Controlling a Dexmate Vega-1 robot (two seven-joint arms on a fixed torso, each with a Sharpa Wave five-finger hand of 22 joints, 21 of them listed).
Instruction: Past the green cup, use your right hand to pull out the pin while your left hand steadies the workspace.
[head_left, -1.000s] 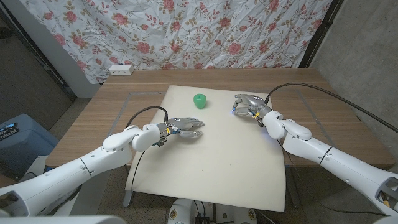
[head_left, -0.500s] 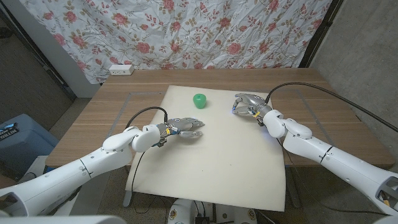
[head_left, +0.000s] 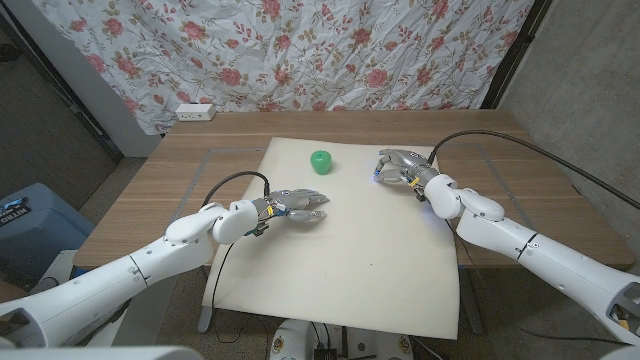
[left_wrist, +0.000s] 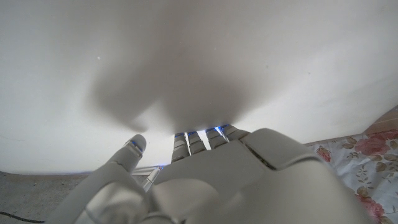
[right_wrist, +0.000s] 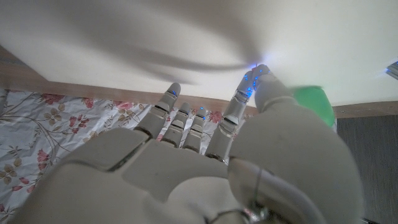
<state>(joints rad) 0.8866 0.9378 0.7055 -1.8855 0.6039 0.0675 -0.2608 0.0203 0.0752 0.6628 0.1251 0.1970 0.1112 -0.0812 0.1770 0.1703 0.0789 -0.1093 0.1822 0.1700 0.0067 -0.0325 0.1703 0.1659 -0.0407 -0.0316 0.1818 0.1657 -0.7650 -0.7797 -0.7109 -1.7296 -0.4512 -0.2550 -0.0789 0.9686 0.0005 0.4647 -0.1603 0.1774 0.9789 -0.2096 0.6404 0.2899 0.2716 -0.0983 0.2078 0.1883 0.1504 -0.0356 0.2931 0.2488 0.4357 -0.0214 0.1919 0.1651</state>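
- At the upper right of the white board (head_left: 340, 250), the right robot hand (head_left: 400, 167) had edged slightly up-frame over the last second, toward the board's far edge; its fingers were curled in, and whether they gripped anything could not be told.
- The left robot hand (head_left: 290, 205) had not moved: it stayed at centre left of the frame on the board, fingers extended toward the middle and holding nothing, apparently steadying the surface.
- The green cup (head_left: 321, 161) stood where it had been, upper centre of the frame, between the two hands and apart from both; the right wrist view showed it (right_wrist: 314, 102) just past the thumb.
- No pin could be made out, so the small drift probably meant the closed right hand was only shifting on the spot and the pull had not begun.
- A blue bin (head_left: 25, 225) at the left edge carried white lettering, too cut off to read; the wall outlet (head_left: 195, 112) beyond the table (head_left: 520, 190) showed no legible marking.
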